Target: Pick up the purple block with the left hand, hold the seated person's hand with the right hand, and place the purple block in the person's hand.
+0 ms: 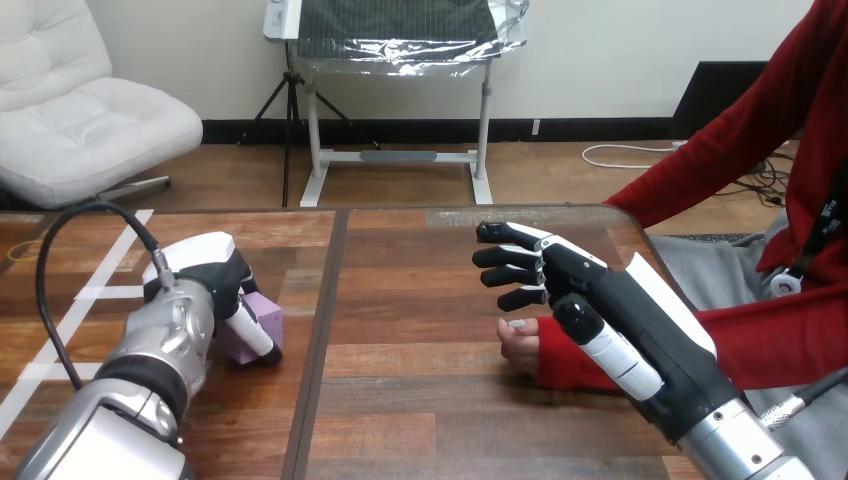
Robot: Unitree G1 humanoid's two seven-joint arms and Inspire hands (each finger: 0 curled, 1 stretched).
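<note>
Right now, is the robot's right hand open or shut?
Open: the right hand stretches its fingers nearly straight over the person's hand, curled round nothing.

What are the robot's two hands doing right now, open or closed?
Left hand: closed on the purple block, which sits on the table.
Right hand: open, fingers straight, over the person's hand, not gripping it.

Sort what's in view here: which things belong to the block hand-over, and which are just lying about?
Belongs to the job:
- purple block
- left hand, touching the block
- person's hand, resting on the table
- right hand, open, well above the table

Just lying about:
- white tape strips at the table's left side
</note>
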